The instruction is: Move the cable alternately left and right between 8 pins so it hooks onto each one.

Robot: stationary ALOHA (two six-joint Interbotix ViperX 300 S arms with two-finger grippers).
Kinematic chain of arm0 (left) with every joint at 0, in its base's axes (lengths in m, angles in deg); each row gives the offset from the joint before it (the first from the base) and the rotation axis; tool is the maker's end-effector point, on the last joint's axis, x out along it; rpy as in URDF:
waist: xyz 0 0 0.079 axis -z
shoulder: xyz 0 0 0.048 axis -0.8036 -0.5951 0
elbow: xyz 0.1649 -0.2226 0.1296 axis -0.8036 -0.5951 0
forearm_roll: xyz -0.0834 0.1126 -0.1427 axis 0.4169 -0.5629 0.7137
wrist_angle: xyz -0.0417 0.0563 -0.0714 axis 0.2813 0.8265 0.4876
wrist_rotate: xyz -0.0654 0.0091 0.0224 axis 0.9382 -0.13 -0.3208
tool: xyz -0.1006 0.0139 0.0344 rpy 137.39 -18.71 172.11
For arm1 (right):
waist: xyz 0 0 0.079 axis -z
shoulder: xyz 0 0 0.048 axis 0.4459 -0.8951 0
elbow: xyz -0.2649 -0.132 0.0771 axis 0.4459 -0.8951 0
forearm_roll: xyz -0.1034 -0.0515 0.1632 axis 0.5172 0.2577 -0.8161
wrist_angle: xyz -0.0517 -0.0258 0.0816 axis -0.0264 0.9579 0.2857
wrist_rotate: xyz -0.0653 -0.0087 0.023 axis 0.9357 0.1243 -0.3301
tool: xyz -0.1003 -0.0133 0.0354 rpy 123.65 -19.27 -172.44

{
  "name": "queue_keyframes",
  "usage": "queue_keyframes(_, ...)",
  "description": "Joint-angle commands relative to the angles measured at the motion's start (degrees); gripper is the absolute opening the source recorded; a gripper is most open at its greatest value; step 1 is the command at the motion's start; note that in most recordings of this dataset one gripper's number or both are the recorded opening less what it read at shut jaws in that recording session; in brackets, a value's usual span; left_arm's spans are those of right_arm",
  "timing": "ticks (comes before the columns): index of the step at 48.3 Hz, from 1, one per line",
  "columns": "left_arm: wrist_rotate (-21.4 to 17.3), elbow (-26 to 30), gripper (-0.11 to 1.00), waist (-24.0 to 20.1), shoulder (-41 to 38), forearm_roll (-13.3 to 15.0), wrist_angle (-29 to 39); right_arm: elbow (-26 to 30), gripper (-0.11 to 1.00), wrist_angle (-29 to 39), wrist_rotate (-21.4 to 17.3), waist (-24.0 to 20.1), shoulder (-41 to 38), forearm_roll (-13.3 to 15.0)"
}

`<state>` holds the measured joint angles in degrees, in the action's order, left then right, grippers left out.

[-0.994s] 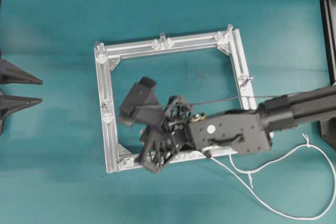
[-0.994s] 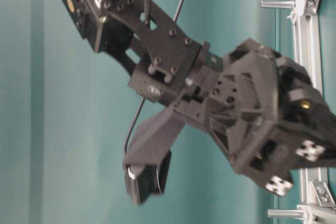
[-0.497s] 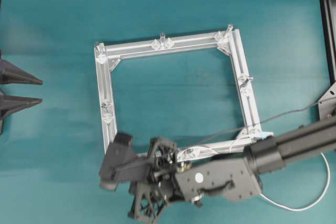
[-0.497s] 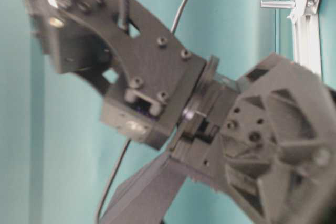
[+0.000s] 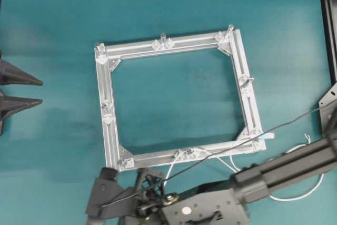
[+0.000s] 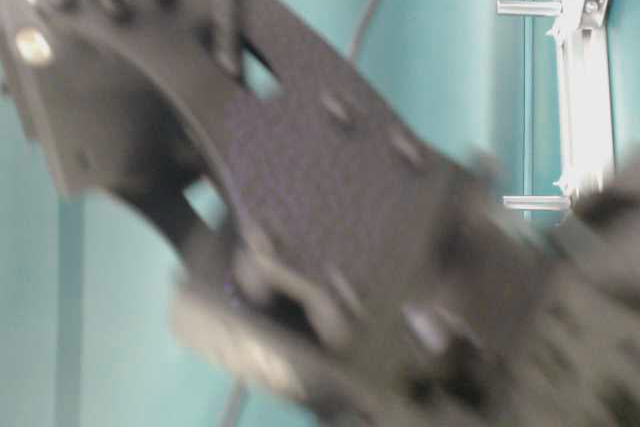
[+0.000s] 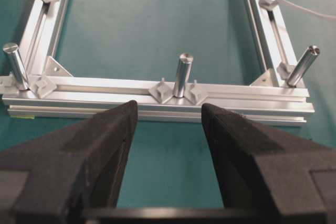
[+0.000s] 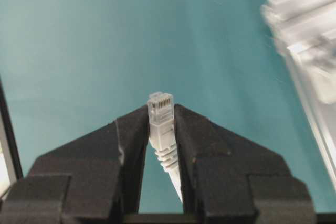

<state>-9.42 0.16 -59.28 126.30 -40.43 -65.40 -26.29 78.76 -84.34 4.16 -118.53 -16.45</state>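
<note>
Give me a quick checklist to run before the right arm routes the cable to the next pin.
1. Grip on plug: ok. The right gripper is shut on the cable at its clear plug.
2. Cable at the near bar's middle pin: looks looped there; hooked or not, cannot tell.
3. Other pins: bare, for example the left bar pin; not ok yet.
4. Slack: ok, loose cable lies right of the frame.
5. Left gripper: open, empty, outside the frame; ok.
6. Table-level view: blurred, cannot tell.

Your white cable (image 5: pixel 295 196) trails near-right, looping past a near-rail pin — its clear plug (image 8: pixel 160 109) upright; the pins (image 5: pixel 162 38) ring the frame.
</note>
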Motion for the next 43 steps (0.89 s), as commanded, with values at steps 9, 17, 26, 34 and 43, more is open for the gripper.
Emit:
queue_keyframes(9, 0.4, 0.5, 0.54, 0.3, -0.4, -0.2, -0.7, 12.5, 0.18, 1.4, 4.2, 2.5, -5.9, 0.0)
queue_keyframes(17, 0.4, 0.5, 0.54, 0.2, -0.4, -0.2, -0.6, 19.2, 0.18, 3.5, 5.9, 5.7, -8.8, 0.3)
queue_keyframes(26, 0.4, 0.5, 0.54, 0.3, -0.4, -0.2, -0.7, 22.0, 0.18, 4.6, 5.8, 8.5, -10.1, 0.4)
queue_keyframes(34, 0.4, 0.5, 0.54, 0.2, -0.4, -0.2, -0.6, 22.0, 0.18, 4.7, 4.9, 10.8, -10.2, 1.0)
queue_keyframes(43, 0.4, 0.5, 0.54, 0.3, -0.4, -0.2, -0.6, 21.5, 0.18, 4.7, -0.5, 12.8, -10.1, 2.3)
